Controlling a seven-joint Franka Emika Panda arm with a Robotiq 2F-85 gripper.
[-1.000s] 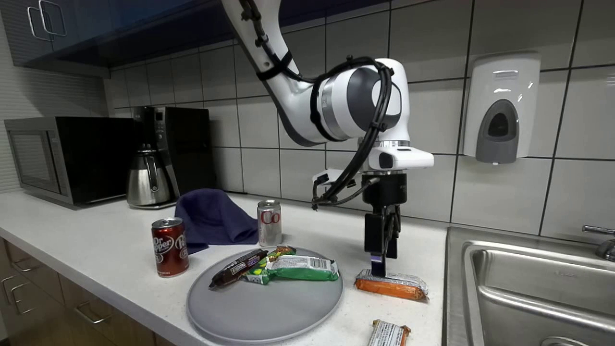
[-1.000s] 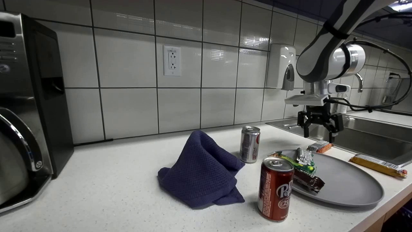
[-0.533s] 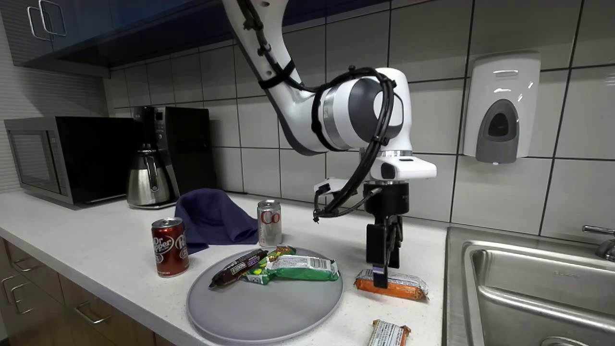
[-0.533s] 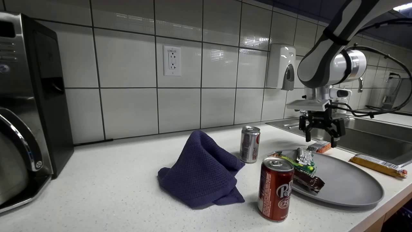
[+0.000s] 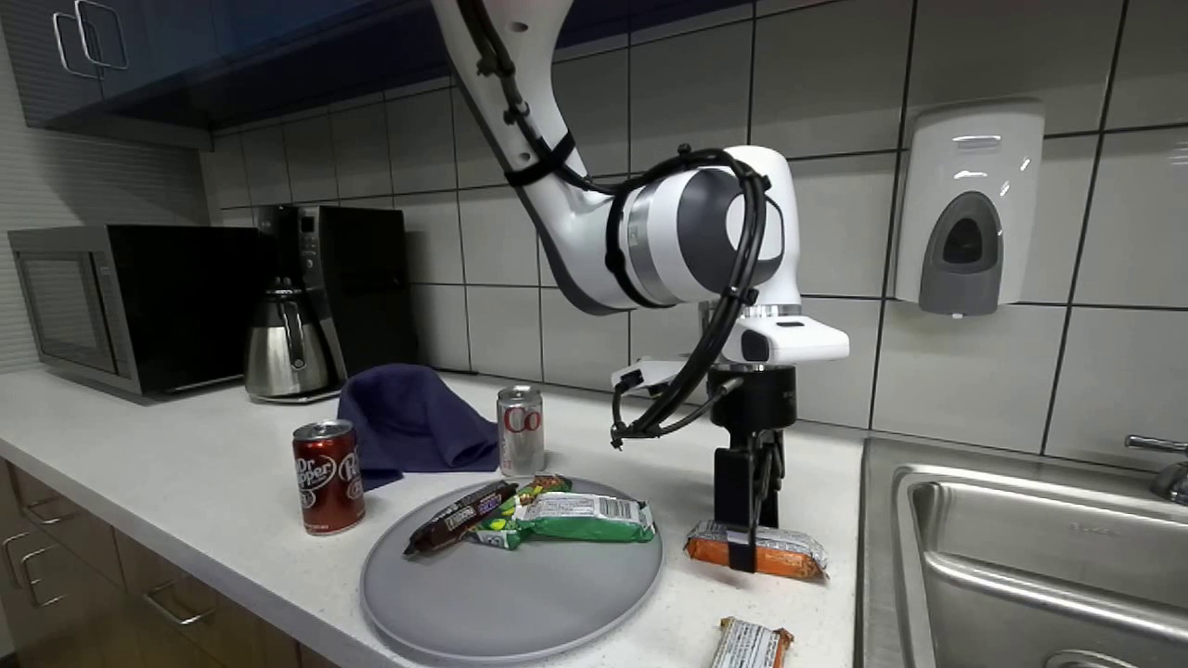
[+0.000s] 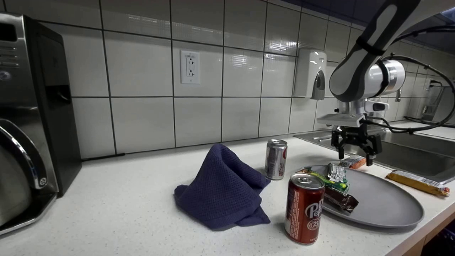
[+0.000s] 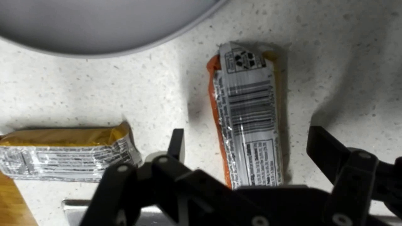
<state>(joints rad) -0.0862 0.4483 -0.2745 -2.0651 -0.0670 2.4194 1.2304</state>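
Two spread fingers (image 7: 326, 147) flank the silver-and-orange bar (image 7: 251, 119) in the wrist view; an even squeeze across its narrow width should suit. In an exterior view, the gripper (image 6: 355, 160) points straight down, a sound angle. In an exterior view, the bar lies on the counter (image 5: 682, 608) between plate (image 5: 520, 603) and sink (image 5: 882, 566).
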